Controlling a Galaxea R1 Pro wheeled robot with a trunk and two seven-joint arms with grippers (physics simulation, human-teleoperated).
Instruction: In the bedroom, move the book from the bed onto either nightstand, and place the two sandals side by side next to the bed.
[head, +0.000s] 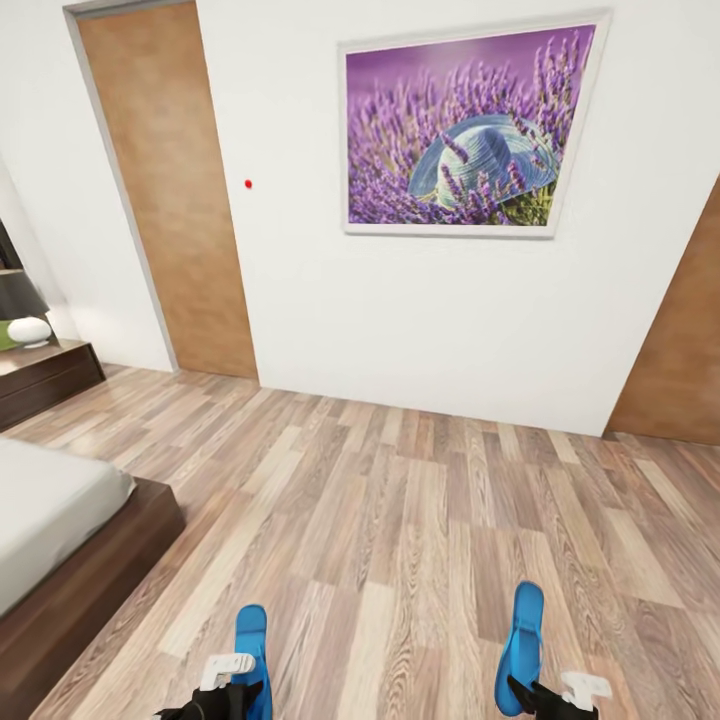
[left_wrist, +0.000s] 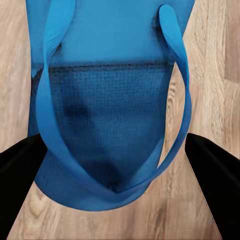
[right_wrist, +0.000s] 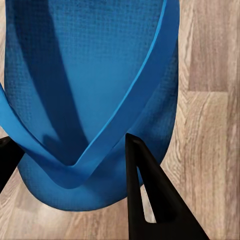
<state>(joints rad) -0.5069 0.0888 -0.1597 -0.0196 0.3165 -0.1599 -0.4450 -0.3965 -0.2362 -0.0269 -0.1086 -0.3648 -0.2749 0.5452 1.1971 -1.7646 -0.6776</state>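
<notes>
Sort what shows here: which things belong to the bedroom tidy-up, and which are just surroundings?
Job in hand:
left sandal, at the left gripper
right sandal, at the right gripper
bed
nightstand

Just there:
lamp
lavender picture
doors

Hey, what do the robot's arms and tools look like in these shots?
In the head view both arms end in black wrists with white blocks: left tool, right tool. Up close the fingers are matte black and taper to a point; the right finger has a slot.
</notes>
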